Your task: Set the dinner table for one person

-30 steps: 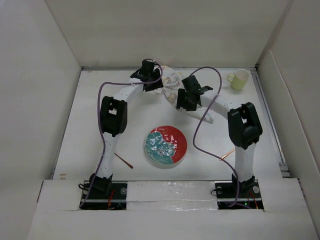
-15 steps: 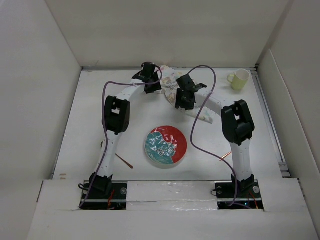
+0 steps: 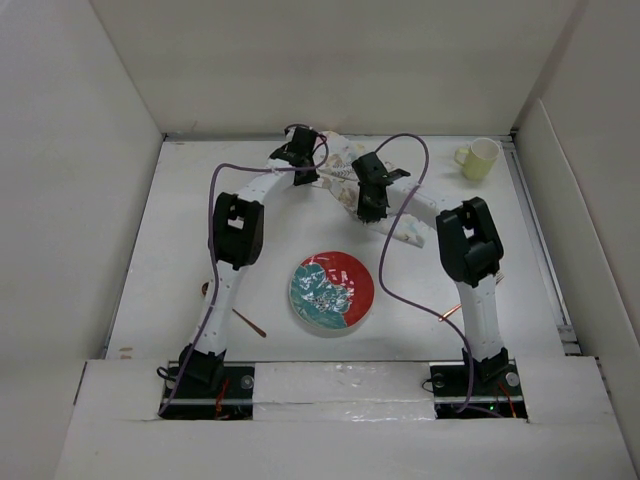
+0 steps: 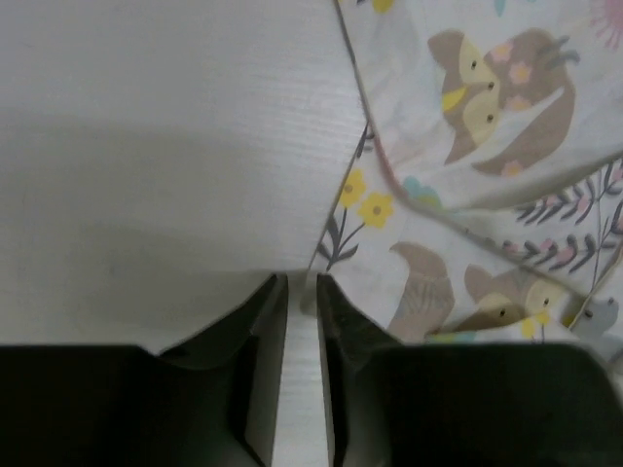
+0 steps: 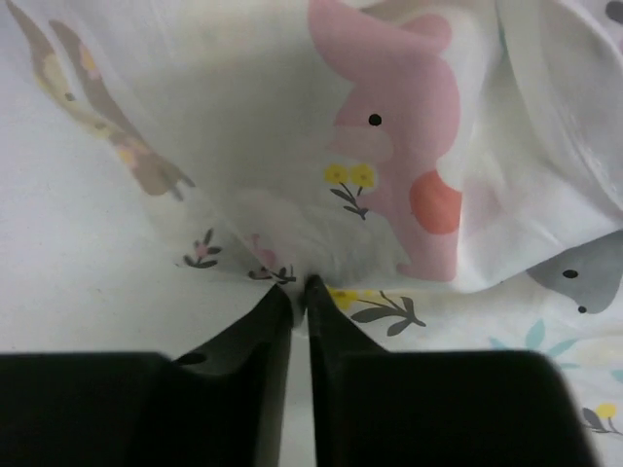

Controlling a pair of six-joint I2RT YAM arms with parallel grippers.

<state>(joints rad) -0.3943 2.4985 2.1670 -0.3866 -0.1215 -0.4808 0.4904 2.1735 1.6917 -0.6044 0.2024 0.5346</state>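
The patterned cloth placemat lies crumpled at the back middle of the white dinner table. My left gripper is at its left edge. In the left wrist view the left gripper is closing at the placemat's hemmed corner, not yet pinching it. My right gripper is over the cloth's right part. In the right wrist view the right gripper is shut on a raised fold of the placemat, beside a pink animal print.
A red and teal plate sits in the near middle. A pale green mug stands at the back right. One copper utensil lies near the left base, another by the right arm. Walls enclose the table.
The right gripper went from open to shut on the placemat; the left is still closing. The right arm's elbow swung left and both wrists dropped closer to the cloth.
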